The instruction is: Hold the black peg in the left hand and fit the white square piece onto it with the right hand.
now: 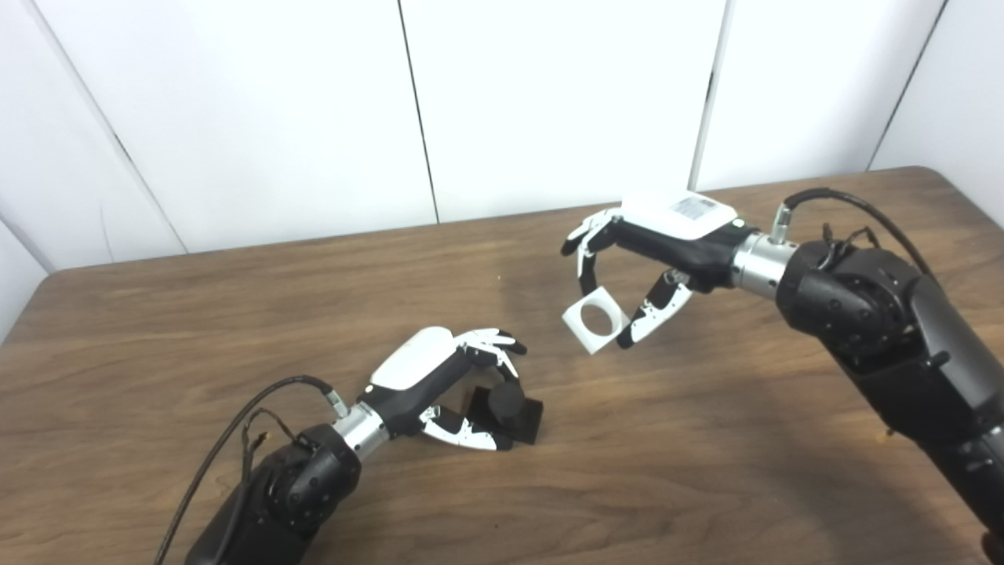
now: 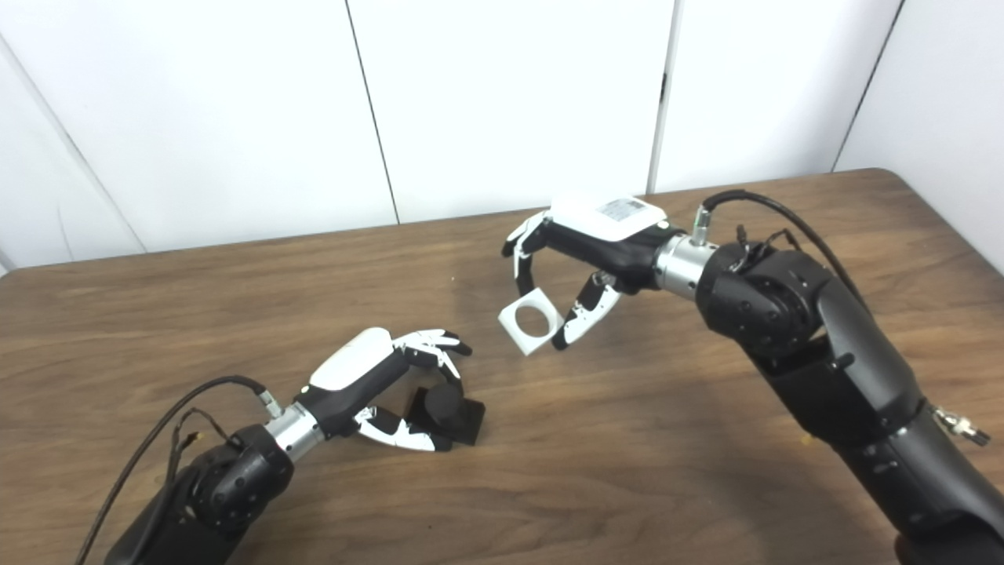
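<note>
The black peg (image 1: 506, 404) is a short round post on a square black base, low on the wooden table (image 1: 235, 314) at centre left. My left hand (image 1: 439, 377) is shut on it, fingers above and thumb below. The white square piece (image 1: 596, 319) has a round hole through it. My right hand (image 1: 651, 251) is shut on it, pinching it between fingers and thumb and holding it above the table, up and to the right of the peg. The piece and peg are apart. Both also show in the right eye view: the peg (image 2: 443, 406) and the piece (image 2: 532, 321).
The table's far edge meets a white panelled wall (image 1: 549, 102). Black cables run from both wrists. My right forearm (image 1: 886, 329) crosses the table's right side.
</note>
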Controlling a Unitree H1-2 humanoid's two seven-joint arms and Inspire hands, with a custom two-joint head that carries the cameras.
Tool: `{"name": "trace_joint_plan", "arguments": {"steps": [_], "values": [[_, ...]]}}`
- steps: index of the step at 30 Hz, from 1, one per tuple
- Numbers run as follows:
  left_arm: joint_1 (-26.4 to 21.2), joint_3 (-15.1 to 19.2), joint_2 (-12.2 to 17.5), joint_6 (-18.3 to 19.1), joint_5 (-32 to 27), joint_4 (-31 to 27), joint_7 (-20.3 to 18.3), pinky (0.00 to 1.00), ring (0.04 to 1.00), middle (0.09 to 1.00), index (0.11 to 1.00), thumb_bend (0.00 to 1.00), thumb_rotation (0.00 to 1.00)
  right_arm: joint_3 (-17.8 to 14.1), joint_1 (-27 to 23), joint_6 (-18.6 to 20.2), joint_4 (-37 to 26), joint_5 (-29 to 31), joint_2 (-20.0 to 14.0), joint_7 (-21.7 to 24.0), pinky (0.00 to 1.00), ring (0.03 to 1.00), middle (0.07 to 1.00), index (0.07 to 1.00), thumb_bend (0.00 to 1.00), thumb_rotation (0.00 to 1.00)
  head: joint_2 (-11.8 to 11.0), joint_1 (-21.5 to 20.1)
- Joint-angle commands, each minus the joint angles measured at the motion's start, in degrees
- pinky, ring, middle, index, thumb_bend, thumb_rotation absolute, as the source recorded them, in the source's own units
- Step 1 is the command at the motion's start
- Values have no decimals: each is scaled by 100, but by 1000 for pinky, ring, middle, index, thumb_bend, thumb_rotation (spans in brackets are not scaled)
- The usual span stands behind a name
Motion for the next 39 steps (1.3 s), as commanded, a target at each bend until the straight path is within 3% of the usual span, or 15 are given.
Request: {"name": "trace_joint_plan", "arguments": {"steps": [1,13,21,27,39], "values": [[139,-224,39,417,530,197,-337,790,895,835,492,521,79,-65,-212,-45,-302,80,46,-9,736,854,800,480,520,139,11,12],[128,-275,13,512,527,145,-396,800,898,841,493,521,77,214,-124,-12,-612,60,487,272,756,866,814,481,519,140,35,40],[110,-300,-103,511,524,234,-312,802,898,835,492,521,79,482,-118,-125,-534,54,760,359,806,878,816,482,518,139,44,481],[117,-343,-148,556,594,238,-299,800,901,838,493,519,81,689,-170,-186,-435,-32,955,366,814,874,807,482,517,140,59,579],[165,-346,-167,593,626,219,-244,794,892,831,493,520,80,761,-190,-337,-145,-137,1118,273,814,867,803,483,517,140,63,621]]}}
